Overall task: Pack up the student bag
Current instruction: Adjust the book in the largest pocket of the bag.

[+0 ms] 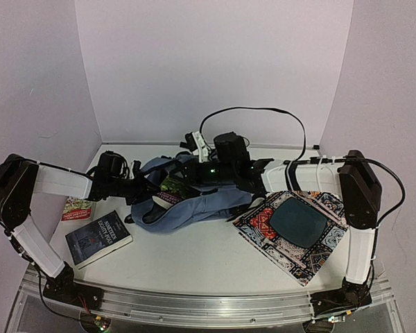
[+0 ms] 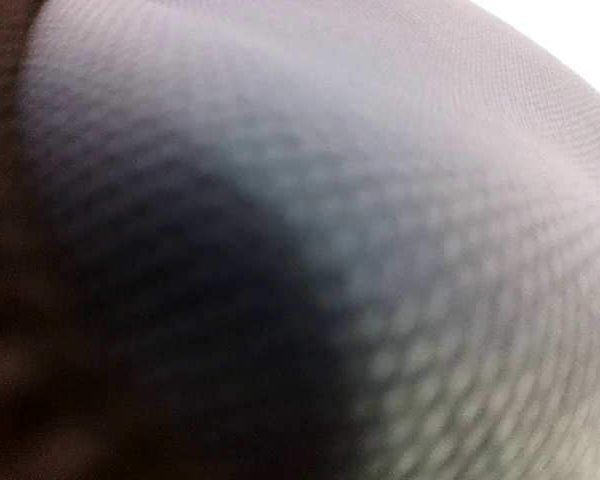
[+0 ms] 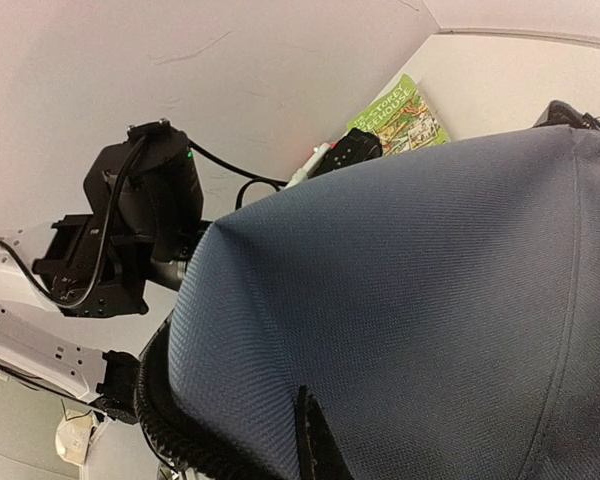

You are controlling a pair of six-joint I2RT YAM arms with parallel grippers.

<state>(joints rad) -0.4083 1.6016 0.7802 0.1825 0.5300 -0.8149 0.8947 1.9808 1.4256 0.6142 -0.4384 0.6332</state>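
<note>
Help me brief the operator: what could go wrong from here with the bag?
Fabric of the student bag fills the left wrist view, so the left gripper may pinch the wrong layer. The right gripper sits close beside it at the bag; they could collide. The dark book lies outside the bag, with both arms busy.

Bag (image 1: 194, 201) blocks mid-table, left arm (image 1: 62, 182) and right arm (image 1: 298, 177) crossing to it. Book (image 1: 98, 238) near left, mat (image 1: 291, 232) right; bare table (image 1: 194, 260) between lies open.
</note>
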